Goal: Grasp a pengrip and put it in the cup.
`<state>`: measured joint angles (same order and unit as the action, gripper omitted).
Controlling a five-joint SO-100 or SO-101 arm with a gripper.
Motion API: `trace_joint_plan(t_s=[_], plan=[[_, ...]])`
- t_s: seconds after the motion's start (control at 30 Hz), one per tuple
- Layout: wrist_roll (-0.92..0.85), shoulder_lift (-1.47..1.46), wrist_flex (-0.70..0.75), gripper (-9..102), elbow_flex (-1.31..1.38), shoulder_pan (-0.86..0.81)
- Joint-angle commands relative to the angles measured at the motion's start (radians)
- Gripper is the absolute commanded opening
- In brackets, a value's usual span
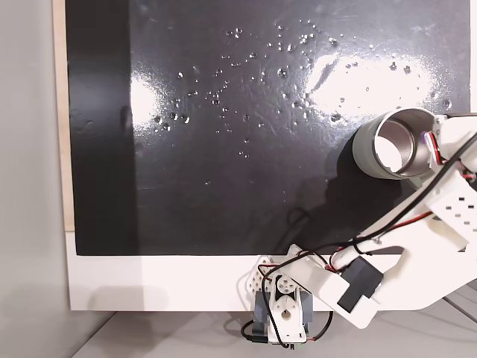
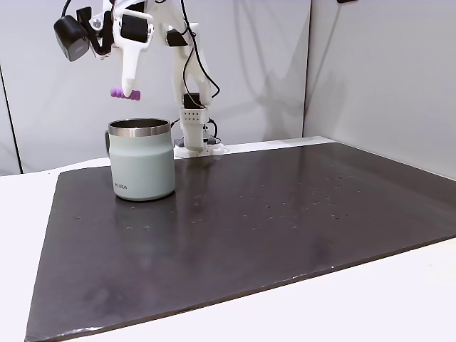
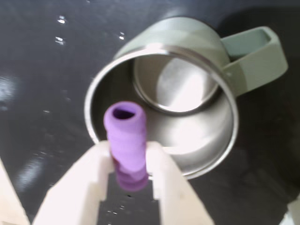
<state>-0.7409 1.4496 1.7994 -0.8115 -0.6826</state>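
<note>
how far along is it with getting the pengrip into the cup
Done: the grasp. The hand is shut on the purple pengrip and has it lifted clear of the black mat.
In hand: in the wrist view the pengrip hangs over the cup's open steel mouth; a fixed view shows it above the rim.
Left: letting go so it drops in. The cup's inside looks empty.

Purple ribbed pengrip (image 3: 125, 140), grey-green steel-lined cup (image 3: 187, 42), black mat (image 2: 285, 214).

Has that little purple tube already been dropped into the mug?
No: in the wrist view the pengrip is clamped between the gripper fingers, held above the open mouth of the cup.
</note>
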Motion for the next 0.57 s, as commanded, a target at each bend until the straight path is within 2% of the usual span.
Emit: trace_joint_plan(t_s=[0.0,0.13,0.3,0.53], plan=[[-0.029,0.084,0.0,0,-0.052,0.008],[-0.028,0.117,-0.002,2,-0.095,0.014],[-0.006,0.123,-0.002,20,-0.097,0.015],[-0.006,0.115,-0.002,21,-0.097,0.017]])
